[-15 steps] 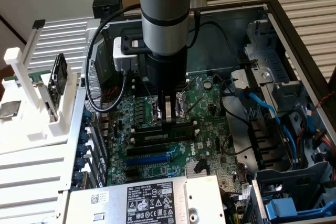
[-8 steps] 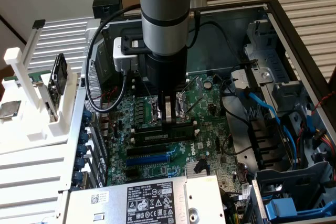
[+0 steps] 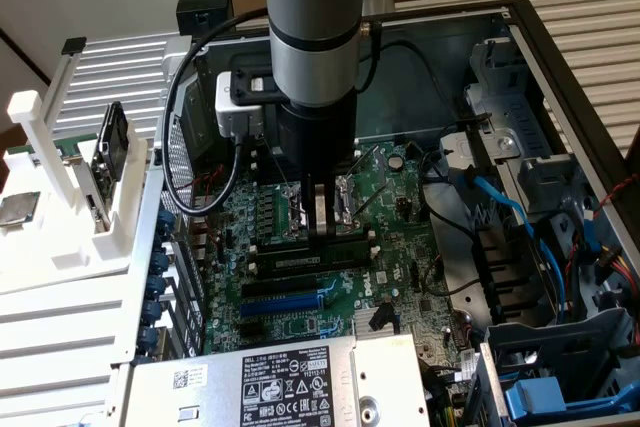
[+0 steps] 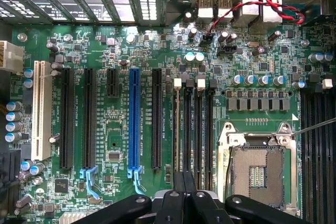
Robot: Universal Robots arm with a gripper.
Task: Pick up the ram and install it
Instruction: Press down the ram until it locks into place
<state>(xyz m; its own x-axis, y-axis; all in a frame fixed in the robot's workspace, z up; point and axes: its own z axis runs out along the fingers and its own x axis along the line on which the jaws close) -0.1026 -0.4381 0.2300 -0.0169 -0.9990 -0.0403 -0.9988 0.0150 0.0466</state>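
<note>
The gripper point(image 3: 320, 232), jaws together over the memory slots point(image 4: 191, 129) near the middle of the motherboard point(image 4: 115, 51), may strike and damage a slot if it descends misaligned.

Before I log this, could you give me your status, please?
Gripper shut, low over memory slots. Ram seemingly in slot beneath it, seating unclear. Nothing obstructing.

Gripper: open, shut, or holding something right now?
Gripper: shut, fingers together, down on the motherboard at the black memory slots. Whether a ram stick sits between the fingers cannot be told.
</note>
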